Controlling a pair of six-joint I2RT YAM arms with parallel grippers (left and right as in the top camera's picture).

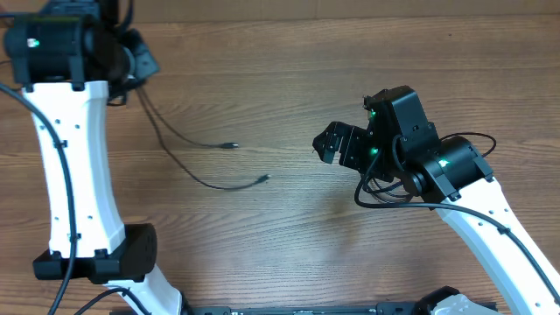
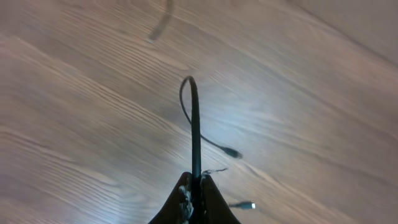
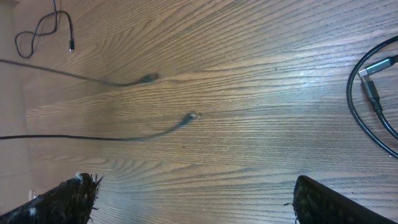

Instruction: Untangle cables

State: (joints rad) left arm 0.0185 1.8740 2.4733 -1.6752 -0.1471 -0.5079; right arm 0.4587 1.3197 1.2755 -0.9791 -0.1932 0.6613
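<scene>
The brown wood bench (image 1: 289, 52) carries it all. The white left arm (image 1: 74, 149) runs up the left side. The right arm (image 1: 490, 210) comes in from the lower right.

The left fingers (image 2: 196, 190) are shut tight on the cables (image 1: 175, 140) near the top left corner of the bench. From there two thin black strands run down and to the right and hang loose in the air. Each ends in one of two small plugs (image 1: 232, 145). One plug hangs a bit lower than the other; they are near each other but do not touch. In the left wrist view one strand sticks straight out from the fingers, bends over and comes back to its plug.

The right fingers (image 1: 324, 149) are wide open and hold nothing. They sit to the right of the plugs, well apart from them, with bare wood between.

A black loop (image 3: 367, 93) with silver ends lies at the right edge of the right wrist view and is cut off there. From above, black loops sit partly under the right arm, and it is hard to tell cable from arm wire. The left pinch is hidden from above by the arm's dark head. The strands look blurry in the right wrist view.
</scene>
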